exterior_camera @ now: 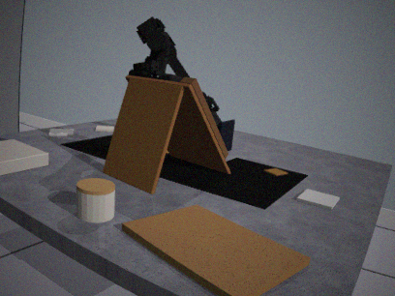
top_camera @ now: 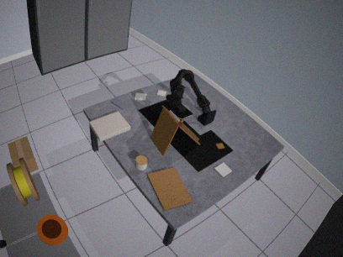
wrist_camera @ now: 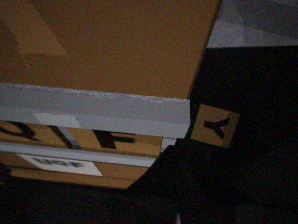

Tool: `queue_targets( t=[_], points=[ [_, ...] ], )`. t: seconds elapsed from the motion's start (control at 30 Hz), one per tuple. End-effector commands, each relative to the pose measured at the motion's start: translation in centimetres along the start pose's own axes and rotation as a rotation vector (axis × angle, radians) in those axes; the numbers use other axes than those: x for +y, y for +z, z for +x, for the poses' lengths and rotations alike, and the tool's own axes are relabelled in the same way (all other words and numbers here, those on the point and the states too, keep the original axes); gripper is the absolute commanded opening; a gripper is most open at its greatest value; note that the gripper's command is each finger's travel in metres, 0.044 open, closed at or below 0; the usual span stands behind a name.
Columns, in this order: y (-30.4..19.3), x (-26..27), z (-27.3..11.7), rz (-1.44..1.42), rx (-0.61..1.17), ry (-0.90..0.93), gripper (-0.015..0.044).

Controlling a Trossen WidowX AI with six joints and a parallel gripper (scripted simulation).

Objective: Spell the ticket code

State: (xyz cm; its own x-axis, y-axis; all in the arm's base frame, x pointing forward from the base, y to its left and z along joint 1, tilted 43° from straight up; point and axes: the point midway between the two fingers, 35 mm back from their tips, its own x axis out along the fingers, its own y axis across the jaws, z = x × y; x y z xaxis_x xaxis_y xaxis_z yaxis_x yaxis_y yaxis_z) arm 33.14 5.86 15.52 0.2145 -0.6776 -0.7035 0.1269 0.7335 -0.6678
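Note:
The board (top_camera: 164,132) (exterior_camera: 142,131) (wrist_camera: 110,45) stands like a tent on the counter. On its grey rail (wrist_camera: 125,116), the wrist view shows a Q tile (wrist_camera: 25,134) and, to its right, an F tile (wrist_camera: 122,142). A narrow gap shows between them. The rail left of the Q is out of that view. The ticket (wrist_camera: 65,164) below reads UQF. My gripper (wrist_camera: 174,153) is shut and empty, a dark shape at the rail's right end beside the F tile. A loose Y tile (top_camera: 220,145) (exterior_camera: 276,171) (wrist_camera: 215,126) lies on the black mat (top_camera: 202,161) (exterior_camera: 252,193).
A dark blue block (top_camera: 207,118) (exterior_camera: 227,135) stands close to the arm. A white square (top_camera: 223,170) (exterior_camera: 318,198), a cork board (top_camera: 170,188) (exterior_camera: 213,249), a lidded jar (top_camera: 141,163) (exterior_camera: 96,200) and a cream slab (top_camera: 110,125) (exterior_camera: 21,157) lie around the board.

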Motion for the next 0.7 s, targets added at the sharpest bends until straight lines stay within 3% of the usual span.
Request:
queue_targets(
  t=[0.0, 0.67],
  points=[
    [0.26, -0.11, 0.14, 0.001, -0.003, -0.002, 0.0],
    [0.26, 0.33, 0.28, 0.001, -0.003, -0.002, 0.0]
  ],
)
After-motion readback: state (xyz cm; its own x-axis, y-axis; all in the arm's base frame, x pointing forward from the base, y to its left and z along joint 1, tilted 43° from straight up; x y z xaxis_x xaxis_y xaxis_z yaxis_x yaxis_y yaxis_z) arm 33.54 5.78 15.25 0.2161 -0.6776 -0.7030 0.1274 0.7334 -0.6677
